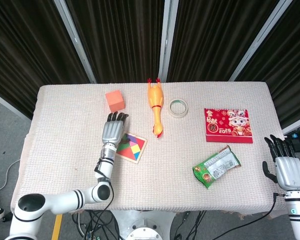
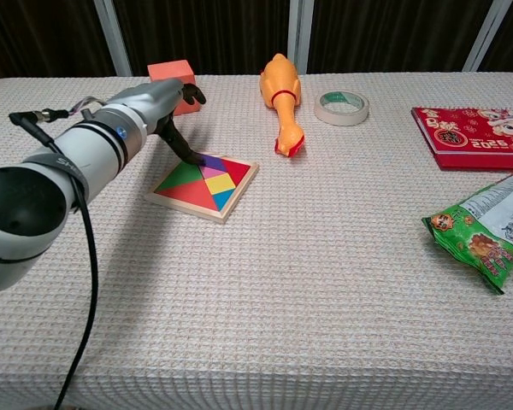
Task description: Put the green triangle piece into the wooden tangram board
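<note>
Cloth-covered table before dark curtains, tangram board near its left side.

Head view: a cream waffle-weave cloth covers the table (image 1: pixel 65 150), with black curtains and pale metal posts behind. The board (image 1: pixel 131 148) lies left of centre; the left hand (image 1: pixel 112 131) hangs over its left edge, fingers stretched out flat, empty. The right hand (image 1: pixel 285 167) waits off the right edge, fingers apart, empty. Along the far edge lie an orange cube (image 1: pixel 114 100), a rubber chicken (image 1: pixel 156 106) and a tape roll (image 1: pixel 178 107); a red book (image 1: pixel 228 125) and a snack bag (image 1: pixel 216 166) sit toward the right.
Chest view: the green triangle (image 2: pixel 184 177) lies in the board (image 2: pixel 239 188), filling its left corner, beside red, yellow, purple and blue pieces. A dark fingertip (image 2: pixel 191 156) of the left hand (image 2: pixel 173 96) touches the board's far corner.
</note>
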Robot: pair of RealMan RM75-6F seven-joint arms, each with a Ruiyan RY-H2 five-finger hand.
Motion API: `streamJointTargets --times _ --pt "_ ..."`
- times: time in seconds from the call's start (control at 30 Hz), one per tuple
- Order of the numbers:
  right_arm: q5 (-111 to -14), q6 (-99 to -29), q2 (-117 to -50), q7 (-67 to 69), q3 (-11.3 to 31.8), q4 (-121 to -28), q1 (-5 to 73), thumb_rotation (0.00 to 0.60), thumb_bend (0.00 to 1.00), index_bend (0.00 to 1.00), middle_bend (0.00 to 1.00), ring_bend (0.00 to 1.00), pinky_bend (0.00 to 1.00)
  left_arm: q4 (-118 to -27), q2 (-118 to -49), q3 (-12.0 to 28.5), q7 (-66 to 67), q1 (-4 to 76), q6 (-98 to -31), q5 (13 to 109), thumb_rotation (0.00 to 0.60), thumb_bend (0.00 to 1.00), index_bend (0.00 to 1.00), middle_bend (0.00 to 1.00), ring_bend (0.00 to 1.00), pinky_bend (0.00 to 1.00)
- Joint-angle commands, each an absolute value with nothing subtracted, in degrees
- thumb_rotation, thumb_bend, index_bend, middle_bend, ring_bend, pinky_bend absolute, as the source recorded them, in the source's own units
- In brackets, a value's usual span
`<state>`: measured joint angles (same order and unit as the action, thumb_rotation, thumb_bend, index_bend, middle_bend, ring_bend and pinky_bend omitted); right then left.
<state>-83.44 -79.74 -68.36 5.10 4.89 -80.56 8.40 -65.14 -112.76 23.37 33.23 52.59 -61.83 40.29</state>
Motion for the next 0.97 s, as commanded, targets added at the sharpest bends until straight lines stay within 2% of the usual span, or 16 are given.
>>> streamJointTargets --times 0.03,0.3,0.47,0.57,0.7,0.87,0.97 --pt "-83.4 -79.7 -68.5 5.3 4.8 -80.3 8.3 0.6 0.45 0.0 0.0 0.0 0.0 -65.3 -112.7 23.2 33.4 52.4 -62.0 40.3 0.6 0.16 0.15 0.1 0.0 0.02" --pt "-83.6 -80.4 -68.3 5.3 4.9 -80.3 8.1 0.6 0.45 0.0 0.0 0.0 0.0 -70.8 -109.7 24.0 32.8 50.8 -64.8 41.9 0.6 0.16 0.15 0.1 0.0 0.02" --pt "-83.8 -80.9 -68.0 5.0 4.9 -80.8 7.9 0.6 0.45 0.0 0.0 0.0 0.0 -82.0 -101.8 22.5 32.4 46.4 -70.4 46.6 0.6 0.16 0.15 0.1 0.0 0.03" --pt "-84.2 -81.6 -67.9 4.9 4.9 -81.1 7.8 0.6 0.45 0.0 0.0 0.0 0.0 -91.6 -93.2 18.7 30.4 40.2 -74.5 51.4 0.6 0.16 0.15 0.1 0.0 0.04" --pt "-84.8 -82.8 -67.8 5.1 5.2 -81.4 7.6 0.6 0.45 0.0 0.0 0.0 0.0 -99.1 -83.0 11.7 23.8 32.4 -78.7 61.8 0.6 0.16 0.15 0.1 0.0 0.04" --pt "-85.8 -84.8 -67.6 4.5 5.4 -82.1 7.2 0.6 0.44 0.0 0.0 0.0 0.0 -97.9 -73.5 1.4 16.6 24.7 -83.4 76.3 0.6 0.22 0.15 0.1 0.0 0.05" --pt "-86.4 -85.3 -67.3 2.7 5.1 -83.3 7.0 0.6 0.44 0.0 0.0 0.0 0.0 -95.5 -70.1 -3.6 13.4 20.1 -86.9 81.9 0.6 0.22 0.15 0.1 0.0 0.06"
